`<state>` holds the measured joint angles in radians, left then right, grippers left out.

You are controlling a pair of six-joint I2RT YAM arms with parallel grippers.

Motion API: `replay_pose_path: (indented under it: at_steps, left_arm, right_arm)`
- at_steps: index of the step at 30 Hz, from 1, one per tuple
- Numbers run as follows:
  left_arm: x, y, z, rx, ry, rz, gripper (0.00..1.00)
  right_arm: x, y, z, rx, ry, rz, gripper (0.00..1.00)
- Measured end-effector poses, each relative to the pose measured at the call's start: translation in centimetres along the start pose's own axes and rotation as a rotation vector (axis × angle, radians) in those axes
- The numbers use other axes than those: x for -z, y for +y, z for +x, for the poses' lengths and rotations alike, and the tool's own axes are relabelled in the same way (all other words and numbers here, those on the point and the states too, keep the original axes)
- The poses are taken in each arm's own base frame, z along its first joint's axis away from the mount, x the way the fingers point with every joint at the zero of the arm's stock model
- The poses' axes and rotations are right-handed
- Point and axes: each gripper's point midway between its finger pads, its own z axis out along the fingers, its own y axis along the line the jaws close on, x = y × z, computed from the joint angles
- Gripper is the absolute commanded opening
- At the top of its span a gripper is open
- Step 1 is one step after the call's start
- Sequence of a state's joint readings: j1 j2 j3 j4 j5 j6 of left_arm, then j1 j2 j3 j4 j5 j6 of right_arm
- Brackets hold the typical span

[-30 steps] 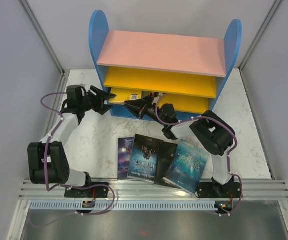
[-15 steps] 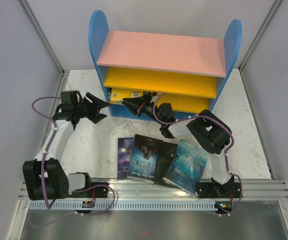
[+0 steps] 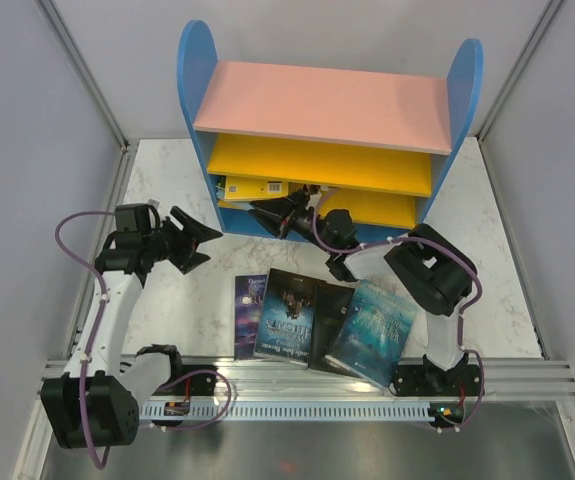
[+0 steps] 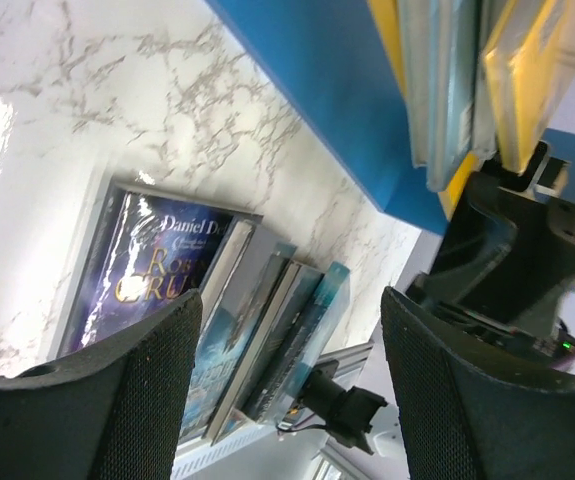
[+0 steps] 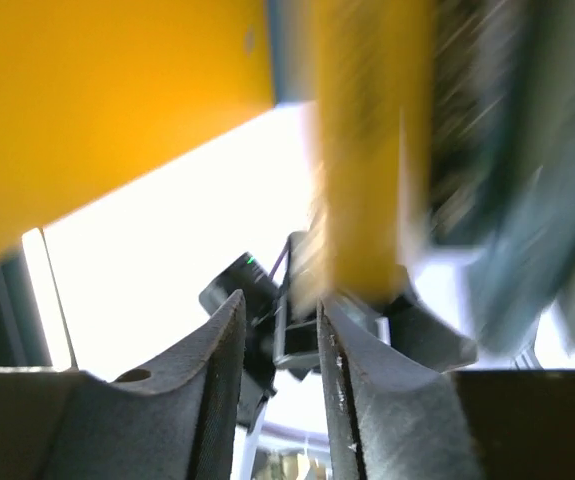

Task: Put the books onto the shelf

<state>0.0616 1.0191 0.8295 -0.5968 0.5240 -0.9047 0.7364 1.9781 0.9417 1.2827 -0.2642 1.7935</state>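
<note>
Your right claw (image 3: 259, 213) reaches into the lower bay of the shelf (image 3: 195, 90). Its jaws are narrowly parted, with a yellow book (image 3: 239, 188) just ahead of the tips; whether they pinch it cannot be told. Your left claw (image 3: 210, 246) hangs spread and empty beside the shelf's left front corner. Four books (image 3: 292, 315) lie in a row nearer you than both claws. The step looks like seating the yellow book. Next, clear the right claw, then reach for the row.

Black-jointed arms (image 3: 113, 300), white links (image 3: 445, 345), looping purple cables (image 3: 57, 240), matte black jaws.
</note>
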Motion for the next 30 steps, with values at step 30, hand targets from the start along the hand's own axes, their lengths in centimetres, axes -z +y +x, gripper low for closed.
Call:
replay_pose_path:
  at_steps: [30]
  left_arm:
    - [-3.4,9.7,18.6,-0.240,0.520,-0.050,0.78]
  right_arm:
    - [25.5,-11.4,7.1,0.336,0.218,0.839,0.57]
